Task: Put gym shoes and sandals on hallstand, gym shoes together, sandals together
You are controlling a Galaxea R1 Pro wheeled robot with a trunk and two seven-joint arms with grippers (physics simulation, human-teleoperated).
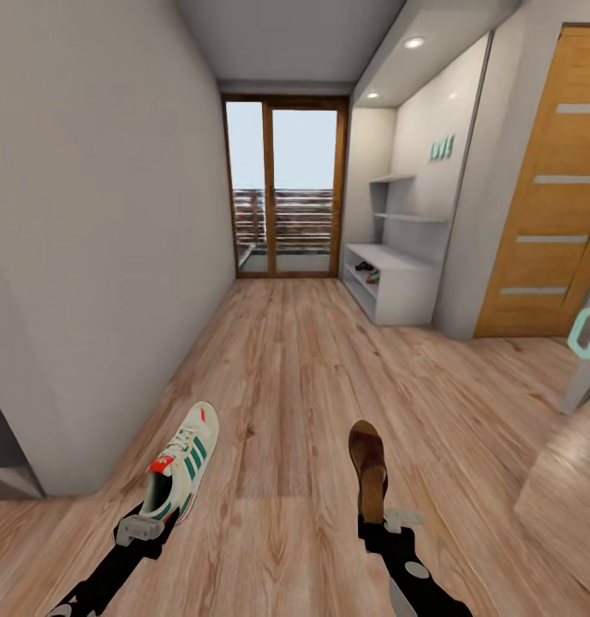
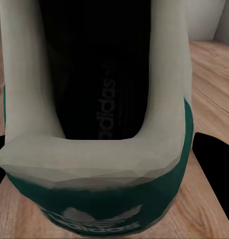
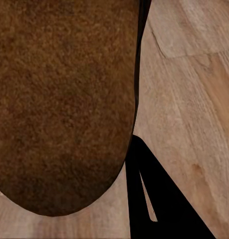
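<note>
My left gripper [image 1: 151, 517] is shut on the heel of a cream gym shoe [image 1: 181, 463] with green stripes, held above the corridor floor [image 1: 295, 368] with its toe pointing forward. In the left wrist view the gym shoe's green heel [image 2: 102, 199] and dark inside are close up, with a dark finger [image 2: 214, 164] beside it. My right gripper [image 1: 377, 519] is shut on a dark-brown sandal [image 1: 368, 470], also held off the floor. The right wrist view shows the sandal's brown sole [image 3: 59, 99] and one finger [image 3: 159, 204]. The hallstand [image 1: 406, 296] stands far ahead on the right, with small shapes [image 1: 368, 274] on a low shelf, too small to identify.
A grey wall [image 1: 98, 257] runs along the left and a glass balcony door [image 1: 286, 193] closes the corridor's far end. An orange wooden door [image 1: 543, 188] is on the right, nearer than the hallstand. A teal handle [image 1: 586, 330] sticks in at the right edge.
</note>
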